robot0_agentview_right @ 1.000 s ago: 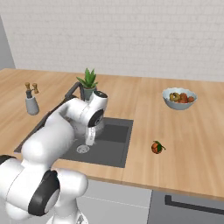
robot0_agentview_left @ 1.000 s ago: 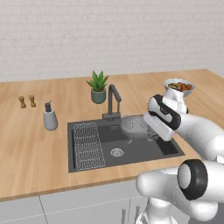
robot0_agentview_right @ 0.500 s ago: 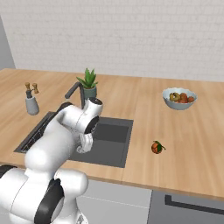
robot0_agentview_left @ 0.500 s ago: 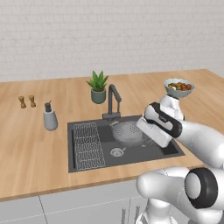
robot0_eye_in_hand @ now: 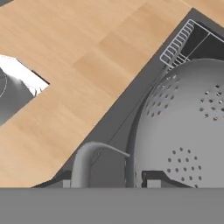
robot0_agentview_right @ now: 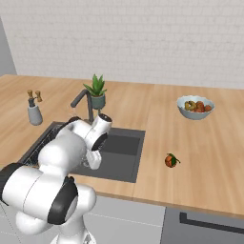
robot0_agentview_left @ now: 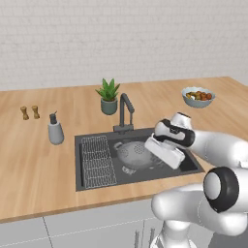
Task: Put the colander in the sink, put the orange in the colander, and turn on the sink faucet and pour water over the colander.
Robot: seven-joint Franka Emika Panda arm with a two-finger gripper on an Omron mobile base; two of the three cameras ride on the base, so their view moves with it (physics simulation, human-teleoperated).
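Wooden tabletop [robot0_agentview_left: 43,160] surrounds the sink [robot0_agentview_left: 92,181], where we have lowered the colander [robot0_agentview_left: 138,152] since a second ago, our hand [robot0_eye_in_hand: 107,183] still clenched on its rim, while the orange [robot0_agentview_right: 170,160] waits beside the basin.

In the left base view the robot's hand covers the right side of the colander [robot0_agentview_left: 137,151], so its rim there and the gripper's grip on it cannot be made out. In the hand view the colander runs off the right edge beyond the fingertips [robot0_eye_in_hand: 151,178], whose lower parts are cut off. In the right base view the arm hides most of the sink [robot0_agentview_right: 121,152]; the small fruits in the bowl [robot0_agentview_right: 195,106] are too small to tell apart.
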